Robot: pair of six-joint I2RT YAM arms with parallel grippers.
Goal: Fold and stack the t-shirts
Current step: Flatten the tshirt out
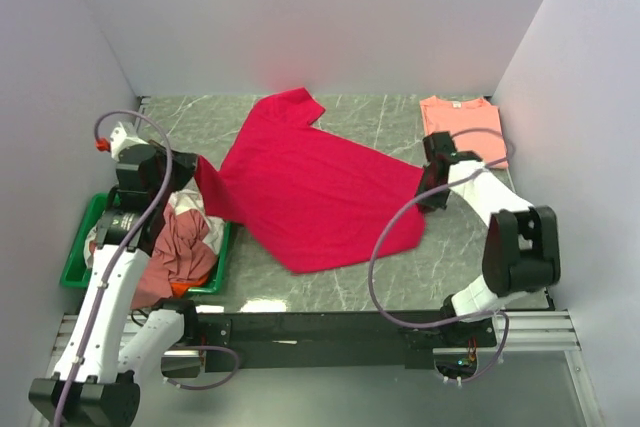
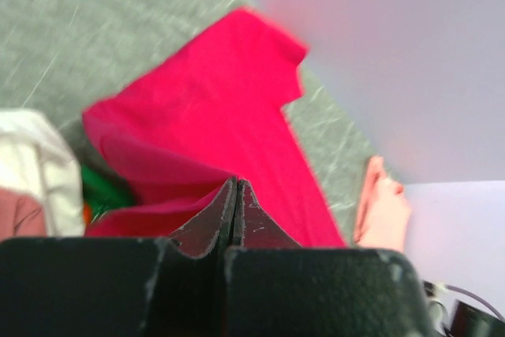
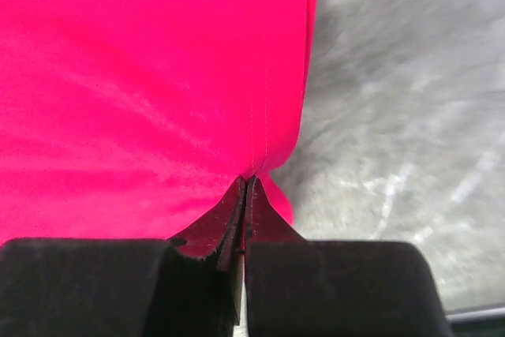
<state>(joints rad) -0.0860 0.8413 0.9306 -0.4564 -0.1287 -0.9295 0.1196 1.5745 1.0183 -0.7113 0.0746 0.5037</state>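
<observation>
Grey marbled tabletop (image 1: 455, 267), crimson t-shirt (image 1: 320, 187) spread across it.
Left gripper (image 2: 235, 185) and right gripper (image 3: 246, 183) pinch its edges; green tray (image 1: 78, 247) of tees (image 1: 180, 247) left, salmon t-shirt (image 1: 460, 122) right.

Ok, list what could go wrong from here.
1. The right gripper pinches the red shirt only at its hem edge; it may slip out on a pull.
2. The left gripper holds the shirt beside the tray; lifting may drag the pile there.
3. The folded pink shirt lies close behind the right gripper and may get brushed.
</observation>
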